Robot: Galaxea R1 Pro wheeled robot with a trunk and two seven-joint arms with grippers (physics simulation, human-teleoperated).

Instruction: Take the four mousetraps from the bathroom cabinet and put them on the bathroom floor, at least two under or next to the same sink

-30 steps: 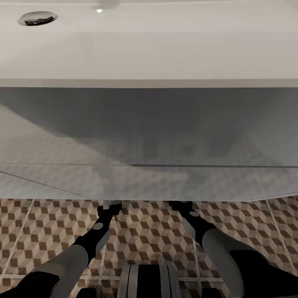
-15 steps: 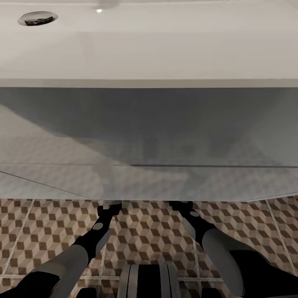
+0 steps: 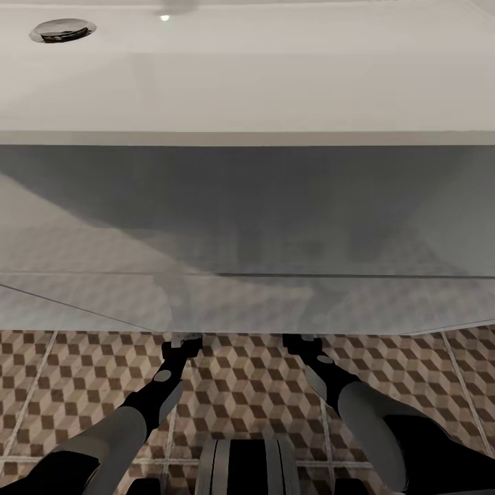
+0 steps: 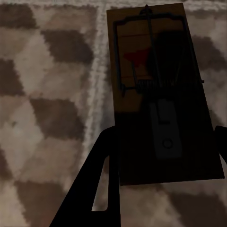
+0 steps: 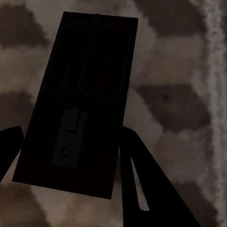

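Observation:
The wide white bathroom sink (image 3: 247, 82) fills most of the head view, and both arms reach beneath its front edge over the cube-patterned bathroom floor (image 3: 240, 392). My left gripper (image 3: 182, 342) and right gripper (image 3: 301, 340) have their tips hidden under the basin. In the left wrist view, the left gripper (image 4: 165, 137) is shut on a brown mousetrap (image 4: 146, 61) with a red spot, just above the tiles. Seen from the right wrist, the right gripper (image 5: 71, 135) is shut on a second mousetrap (image 5: 90, 61), dark in shadow. The cabinet is out of view.
The sink's drain (image 3: 62, 29) sits at the far left of the basin. The sink's boxy front (image 3: 247, 227) overhangs both wrists. My base (image 3: 247, 467) stands on open tiled floor (image 3: 55, 385) in front of the sink.
The right forearm has shifted very slightly. The left arm, the sink and the view have not moved.

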